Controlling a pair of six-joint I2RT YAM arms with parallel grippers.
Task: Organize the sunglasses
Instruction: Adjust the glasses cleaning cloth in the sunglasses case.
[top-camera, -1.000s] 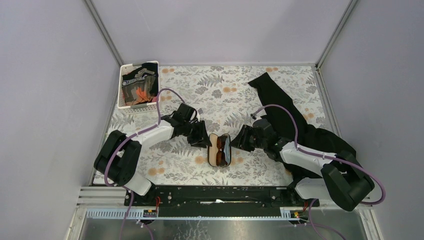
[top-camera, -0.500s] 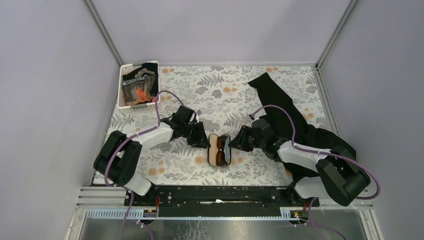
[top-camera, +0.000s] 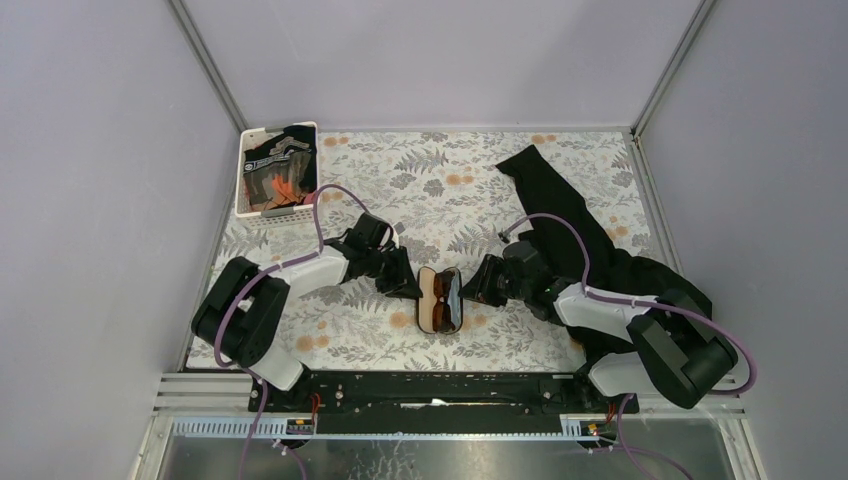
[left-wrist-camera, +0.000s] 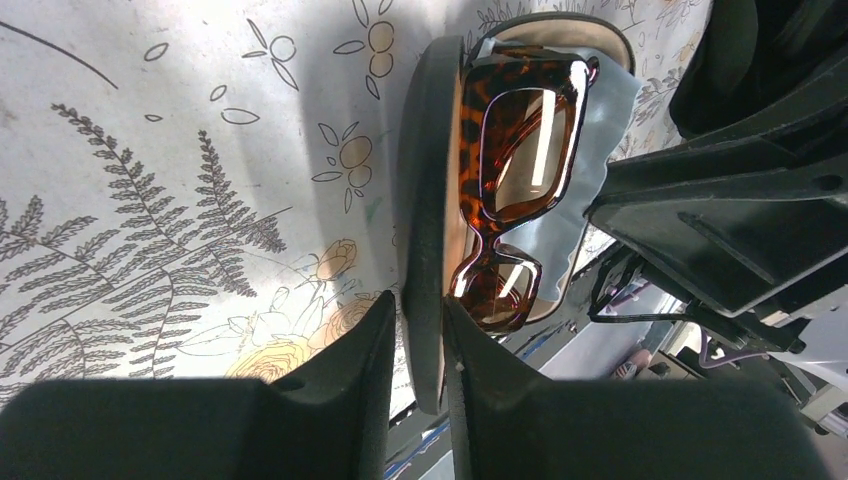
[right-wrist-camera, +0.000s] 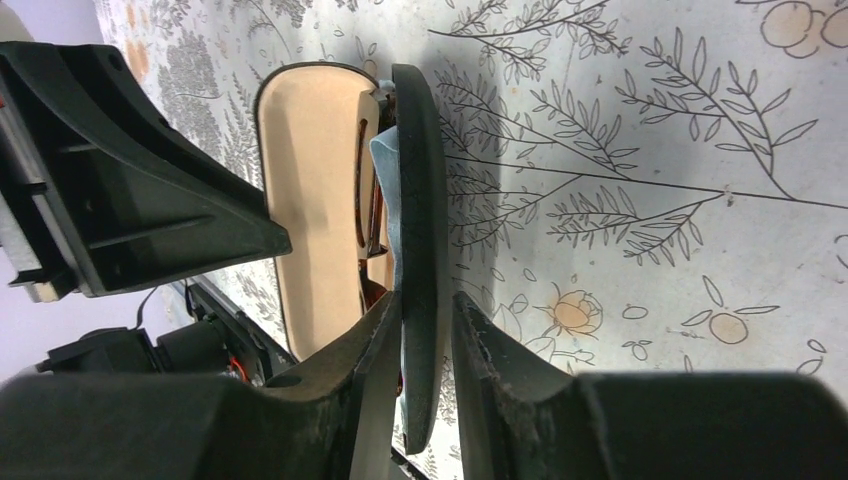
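The black oblong glasses case (top-camera: 441, 301) lies open in the middle of the flowered table. The sunglasses (left-wrist-camera: 512, 185), amber-brown tortoiseshell with dark lenses, lie folded inside it on the light-blue cloth (left-wrist-camera: 603, 125). My left gripper (top-camera: 410, 287) is shut on the case's left half (left-wrist-camera: 420, 200), whose black rim stands between the fingers (left-wrist-camera: 355, 370). My right gripper (top-camera: 470, 293) is shut on the case's right half (right-wrist-camera: 420, 200). The right wrist view shows the tan lining (right-wrist-camera: 310, 200), an edge of the cloth (right-wrist-camera: 385, 165) and a sliver of the sunglasses (right-wrist-camera: 372, 215).
A white basket (top-camera: 275, 212) with dark items stands at the back left. A black garment (top-camera: 570, 215) lies along the table's right side, under my right arm. Grey walls close the table on three sides.
Both grippers have closed further on the case's two sides. The case and the sunglasses have stayed where they were.
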